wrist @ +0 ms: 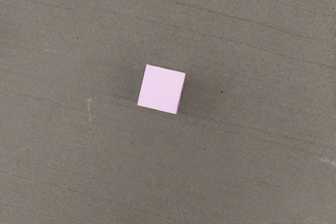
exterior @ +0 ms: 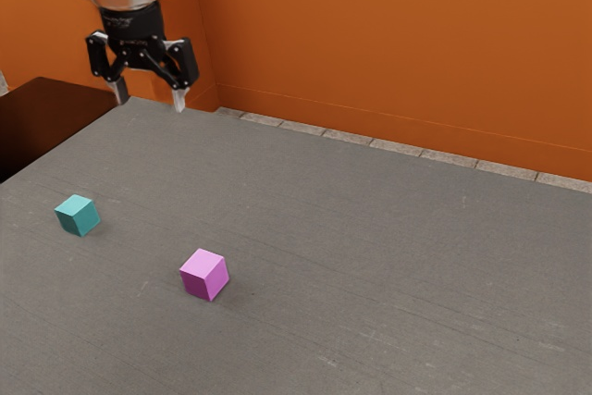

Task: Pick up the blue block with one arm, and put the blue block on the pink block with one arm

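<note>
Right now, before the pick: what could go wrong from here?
1. The wrist view centres on the pink block, not the blue block; a straight descent would likely grab the wrong one.
2. The open claw hangs high, far from the blue block; if its faces aren't square to the claw on closing, it may spin away.

Up in the upper left of the frame, the gripper (exterior: 149, 102) hung high above the grey table (exterior: 388, 256), fingers spread wide with nothing between them. Down at the left edge sat the blue block (exterior: 77, 215), teal in tone, flat on the table. The pink block (exterior: 203, 274) rested lower and further right, well apart from it. An orange wall (exterior: 398, 34) ran behind.
</note>
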{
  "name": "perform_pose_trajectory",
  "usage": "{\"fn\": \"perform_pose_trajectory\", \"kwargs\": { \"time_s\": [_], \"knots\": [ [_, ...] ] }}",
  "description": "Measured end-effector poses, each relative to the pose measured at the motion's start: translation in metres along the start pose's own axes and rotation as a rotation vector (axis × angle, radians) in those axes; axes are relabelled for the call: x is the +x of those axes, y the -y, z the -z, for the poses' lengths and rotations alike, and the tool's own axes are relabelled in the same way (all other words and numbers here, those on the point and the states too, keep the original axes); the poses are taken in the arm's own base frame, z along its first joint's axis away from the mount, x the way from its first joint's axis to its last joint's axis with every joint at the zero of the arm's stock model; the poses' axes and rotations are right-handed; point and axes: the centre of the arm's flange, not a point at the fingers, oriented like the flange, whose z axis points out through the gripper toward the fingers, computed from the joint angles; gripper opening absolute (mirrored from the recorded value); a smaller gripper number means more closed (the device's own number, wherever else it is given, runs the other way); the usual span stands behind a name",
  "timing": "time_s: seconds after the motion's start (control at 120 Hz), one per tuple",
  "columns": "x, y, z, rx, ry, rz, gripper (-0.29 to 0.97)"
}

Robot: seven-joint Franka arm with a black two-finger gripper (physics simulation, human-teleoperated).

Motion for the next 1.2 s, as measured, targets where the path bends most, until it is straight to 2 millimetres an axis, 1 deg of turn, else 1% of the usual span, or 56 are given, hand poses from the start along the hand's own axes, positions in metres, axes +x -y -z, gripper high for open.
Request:
{"fn": "perform_pose_trajectory", "kwargs": {
  "time_s": [0.083, 0.2, 0.542, 0.625, 0.692, 0.792, 0.842, 0.883, 0.958, 1.025, 1.067, 1.117, 1.2],
  "knots": [
    [0.004, -0.004, -0.001, -0.002, -0.016, -0.037, 0.68],
    [0.001, -0.017, 0.002, 0.021, -0.047, -0.069, 0.68],
    [0.002, -0.021, 0.0, 0.039, -0.062, -0.052, 0.68],
    [0.003, -0.024, -0.004, 0.039, -0.056, -0.051, 0.68],
    [0.01, -0.031, -0.02, 0.048, -0.025, -0.043, 0.68],
    [0.004, -0.057, -0.029, 0.059, -0.017, -0.068, 0.68],
    [0.005, -0.071, -0.042, 0.067, -0.007, -0.108, 0.68],
    [0.01, -0.082, -0.059, 0.074, 0.007, -0.159, 0.68],
    [0.01, -0.102, -0.085, 0.076, 0.013, -0.251, 0.68],
    [0.01, -0.12, -0.122, 0.082, 0.036, -0.328, 0.68],
    [0.01, -0.125, -0.148, 0.09, 0.047, -0.367, 0.68],
    [0.011, -0.127, -0.17, 0.105, 0.046, -0.407, 0.68],
    [0.019, -0.13, -0.197, 0.13, 0.027, -0.463, 0.68]
  ]
}}
